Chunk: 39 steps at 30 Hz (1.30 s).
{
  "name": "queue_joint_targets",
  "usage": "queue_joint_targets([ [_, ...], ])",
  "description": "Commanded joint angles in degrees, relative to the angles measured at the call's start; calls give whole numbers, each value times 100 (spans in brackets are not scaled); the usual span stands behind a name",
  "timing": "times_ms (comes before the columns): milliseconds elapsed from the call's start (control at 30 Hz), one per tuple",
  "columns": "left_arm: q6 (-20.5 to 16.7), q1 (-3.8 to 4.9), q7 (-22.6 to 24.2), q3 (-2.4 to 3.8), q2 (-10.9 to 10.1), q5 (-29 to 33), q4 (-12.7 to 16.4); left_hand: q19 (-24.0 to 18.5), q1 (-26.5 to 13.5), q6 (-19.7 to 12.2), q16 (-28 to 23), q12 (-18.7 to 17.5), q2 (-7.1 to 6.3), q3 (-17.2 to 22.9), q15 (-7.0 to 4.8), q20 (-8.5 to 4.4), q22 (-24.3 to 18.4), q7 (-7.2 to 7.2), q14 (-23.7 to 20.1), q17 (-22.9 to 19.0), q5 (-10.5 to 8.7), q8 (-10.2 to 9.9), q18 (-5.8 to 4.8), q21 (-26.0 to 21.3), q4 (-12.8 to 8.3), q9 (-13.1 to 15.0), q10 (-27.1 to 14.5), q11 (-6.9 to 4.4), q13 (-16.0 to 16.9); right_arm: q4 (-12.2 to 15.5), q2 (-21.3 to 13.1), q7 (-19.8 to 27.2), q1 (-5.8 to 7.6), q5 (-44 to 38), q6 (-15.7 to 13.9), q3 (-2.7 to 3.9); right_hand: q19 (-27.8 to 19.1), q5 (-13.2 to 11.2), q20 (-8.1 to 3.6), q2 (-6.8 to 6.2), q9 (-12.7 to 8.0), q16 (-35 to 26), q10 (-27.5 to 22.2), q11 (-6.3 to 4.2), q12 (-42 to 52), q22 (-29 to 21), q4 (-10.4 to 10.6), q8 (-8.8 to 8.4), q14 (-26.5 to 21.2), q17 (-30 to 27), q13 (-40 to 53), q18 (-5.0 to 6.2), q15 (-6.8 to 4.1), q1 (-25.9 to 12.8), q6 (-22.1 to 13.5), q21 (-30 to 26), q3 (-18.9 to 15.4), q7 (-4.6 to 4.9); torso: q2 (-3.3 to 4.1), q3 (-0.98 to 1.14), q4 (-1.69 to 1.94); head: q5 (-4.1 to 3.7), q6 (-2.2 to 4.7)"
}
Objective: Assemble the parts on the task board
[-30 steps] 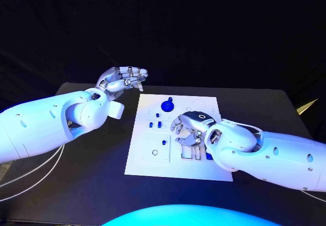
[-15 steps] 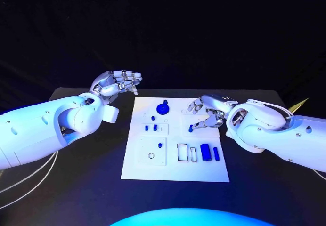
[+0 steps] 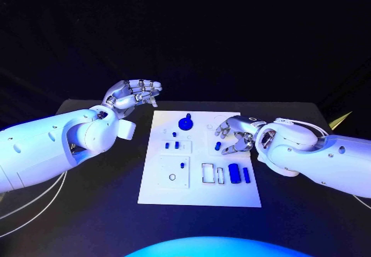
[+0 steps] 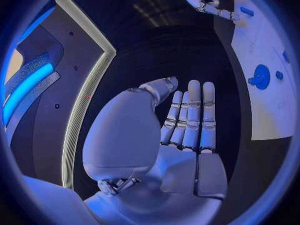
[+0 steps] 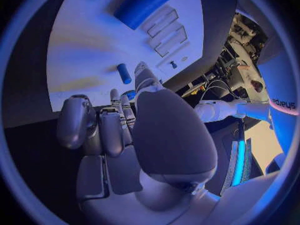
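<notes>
Right hand (image 3: 232, 136) hovers partly open beside a small blue part (image 3: 219, 145) over the task board (image 3: 197, 194) (left hand (image 3: 133, 93) lifted, fingers apart, empty)

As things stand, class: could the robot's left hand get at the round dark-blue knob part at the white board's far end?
Probably yes: the left hand hovers empty just beside the knob, with nothing between.

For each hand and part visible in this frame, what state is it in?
left hand: raised off the far-left corner of the task board, holding nothing, fingers loosely curled.
right hand: low over the board's right half, fingers curled beside a small blue peg; not gripping it.
round blue knob: on the board, far end.
large blue cylinder: lying flat, untouched.
</notes>
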Motion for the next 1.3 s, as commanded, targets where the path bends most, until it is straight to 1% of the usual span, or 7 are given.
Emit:
queue_joint_targets([
  [33, 64, 4, 135, 5, 12, 30, 9, -40, -41, 22, 34, 47, -7, -27, -11, 0, 2, 56, -43, -8, 3, 43, 71, -35, -8, 5, -8, -24, 0, -38, 50, -53, -42, -166, 105, -6, 33, -50, 37, 82, 13, -39, 51, -12, 51, 377, -12, 24, 154, -21, -21, 64, 12, 32, 41, 12, 97, 90, -3, -2, 1, -2, -12],
  [67, 64, 4, 135, 5, 12, 30, 9, -40, -41, 22, 34, 47, -7, -27, -11, 0, 2, 56, -43, -8, 3, 43, 71, -35, -8, 5, -8, -24, 0, -47, 66, -53, -53, -172, 69, -8, 22, -156, 32, 120, 28, -59, 79, -19, 70, 353, -25, 65, 145, -62, -33, 72, 3, 81, 124, -39, 192, 185, -2, -1, 3, -1, -12],
  [100, 64, 4, 135, 5, 10, 30, 9, -40, -39, 31, 35, 51, -5, -26, -13, 0, 3, 52, -44, -8, 3, 51, 72, -35, -10, 6, -7, -26, 0, -58, 86, -50, -66, -177, 22, -10, 25, -256, 21, 152, 32, -65, 144, -36, 101, 350, -25, 84, 144, -75, -51, 72, -8, 97, 177, -43, 320, 181, -3, -1, 5, -2, -11],
  [267, 71, 4, 131, 5, 7, 30, 6, -40, -38, 40, 37, 57, -2, -25, -15, -1, 4, 49, -46, -8, 3, 59, 72, -36, -11, 7, -2, -28, 0, -108, 172, -40, -105, -185, -121, -15, 46, -325, -30, 303, 16, -85, 499, -95, 168, 348, -61, 167, 147, -129, -92, 69, -60, 142, 471, -40, 672, 315, -5, -1, 9, 2, -8],
  [667, 94, 4, 114, 5, 11, 31, 2, -39, -37, 62, 43, 79, 11, -21, -20, -3, 7, 42, -50, -9, 4, 81, 75, -35, -12, 9, 20, -34, 2, -228, 289, -140, -126, -228, -253, -21, 65, -367, -37, 192, -138, -92, 985, -85, -119, 345, -54, 161, 147, -191, -112, 64, -58, -2, 973, -64, 1542, 338, -6, -1, 1, 5, -46],
  [800, 103, 4, 103, 5, 10, 31, 1, -39, -37, 62, 43, 79, 11, -21, -20, -3, 7, 42, -50, -9, 4, 81, 75, -35, -12, 9, 20, -34, 2, -275, 335, -180, -133, -236, -273, -22, 67, -373, -38, 177, -157, -90, 1025, -89, -187, 349, -60, 166, 146, -196, -111, 63, -62, -59, 1054, -61, 1720, 328, -3, 1, 3, 9, -74],
  [1300, 123, 5, 64, 5, 16, 32, -9, -40, -44, 71, 47, 89, 14, -23, -21, -4, 8, 40, -53, -10, 2, 93, 75, -35, -8, 9, 29, -36, 2, -399, 443, -223, -193, -269, -169, -32, 75, -391, -59, -2, -209, -77, 1300, -121, -341, 356, -225, 163, 146, -207, -96, 64, -86, -290, 1241, -70, 2336, 311, -6, 0, 1, 14, -64],
])
